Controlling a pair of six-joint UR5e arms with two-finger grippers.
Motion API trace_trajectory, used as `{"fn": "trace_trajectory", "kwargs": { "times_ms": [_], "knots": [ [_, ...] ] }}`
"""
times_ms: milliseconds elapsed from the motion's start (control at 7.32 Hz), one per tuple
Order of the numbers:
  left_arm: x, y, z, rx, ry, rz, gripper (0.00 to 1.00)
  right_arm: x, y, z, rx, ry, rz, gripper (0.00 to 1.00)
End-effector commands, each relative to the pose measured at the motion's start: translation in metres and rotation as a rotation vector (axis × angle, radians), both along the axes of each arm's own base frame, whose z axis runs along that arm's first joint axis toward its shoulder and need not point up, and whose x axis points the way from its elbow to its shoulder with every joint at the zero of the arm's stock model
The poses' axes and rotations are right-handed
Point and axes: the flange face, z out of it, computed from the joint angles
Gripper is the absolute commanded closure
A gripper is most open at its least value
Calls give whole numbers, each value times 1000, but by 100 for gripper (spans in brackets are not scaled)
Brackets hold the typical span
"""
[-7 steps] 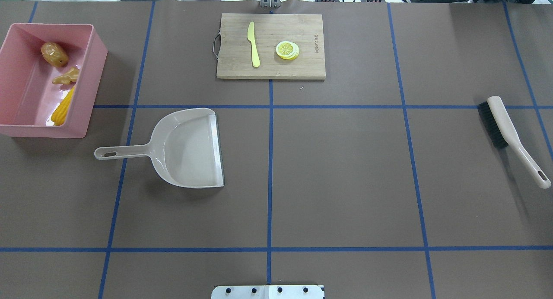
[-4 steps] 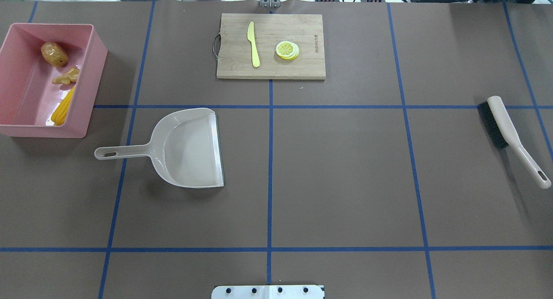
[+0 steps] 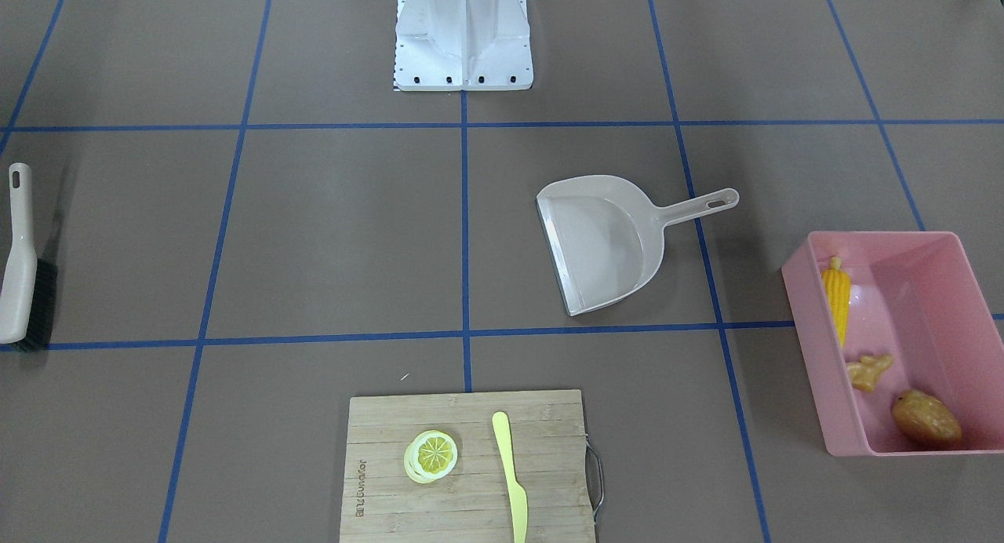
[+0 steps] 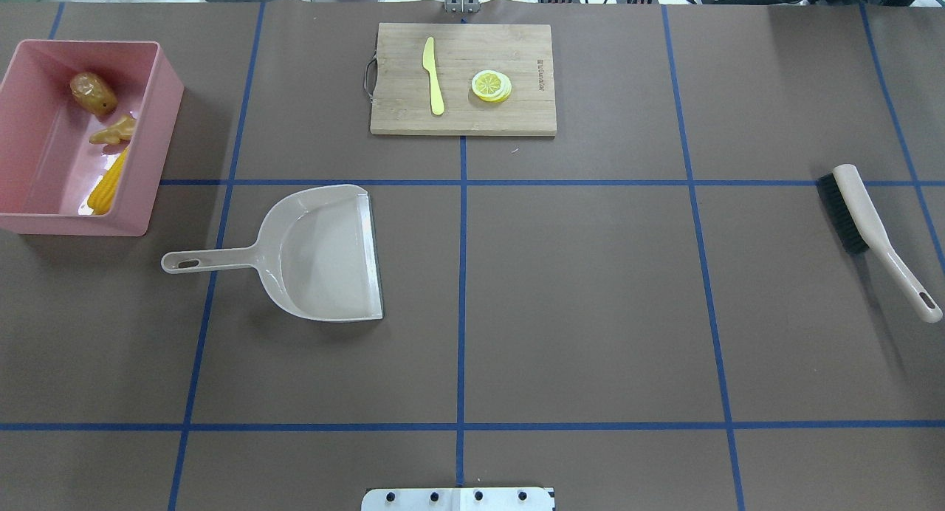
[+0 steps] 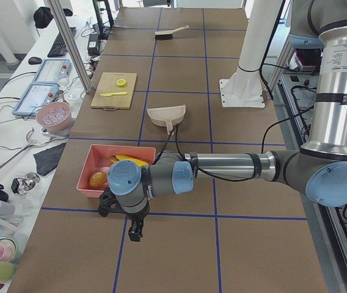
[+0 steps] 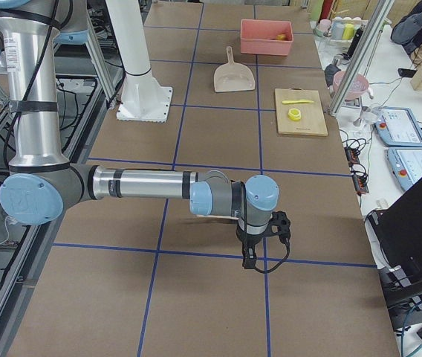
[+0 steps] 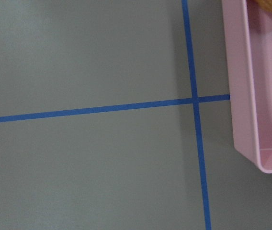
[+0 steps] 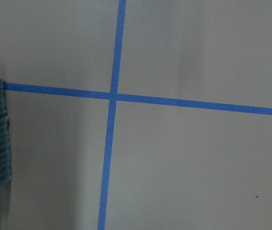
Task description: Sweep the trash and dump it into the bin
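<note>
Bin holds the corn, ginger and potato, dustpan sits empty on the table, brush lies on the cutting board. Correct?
Wrong on the brush: it lies on the bare table, far off on the robot's right, not on the cutting board, which holds only a knife and lemon slice (overhead exterior view). Corn, ginger and potato in the bin, dustpan empty: correct.

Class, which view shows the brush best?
The overhead view: the brush lies whole, bristles and handle. The front-facing view has it at the picture's edge; the right wrist view catches only a sliver; the left side view shows it tiny; the right side view's arm mostly hides it.
</note>
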Motion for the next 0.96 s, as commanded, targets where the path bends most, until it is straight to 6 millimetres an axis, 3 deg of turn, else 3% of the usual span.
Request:
{"fn": "trace_trajectory", "kwargs": {
  "times_ms": [0, 273, 546, 683, 819],
  "knots": [
    [3, 9, 17, -4, -3, -23, 2, 0, 1, 1, -2, -1, 0, 0],
    [13, 3, 16, -59, -9, -111, 2, 0, 0, 0, 0, 0, 0, 0],
    [45, -10, 4, -79, -11, -126, 2, 0, 0, 0, 0, 0, 0, 0],
    [51, -17, -12, -61, -10, -148, 2, 0, 1, 1, -2, 0, 0, 0],
    [52, -13, -10, -59, -8, -141, 2, 0, 1, 1, -2, 0, 0, 0]
  ]
}}
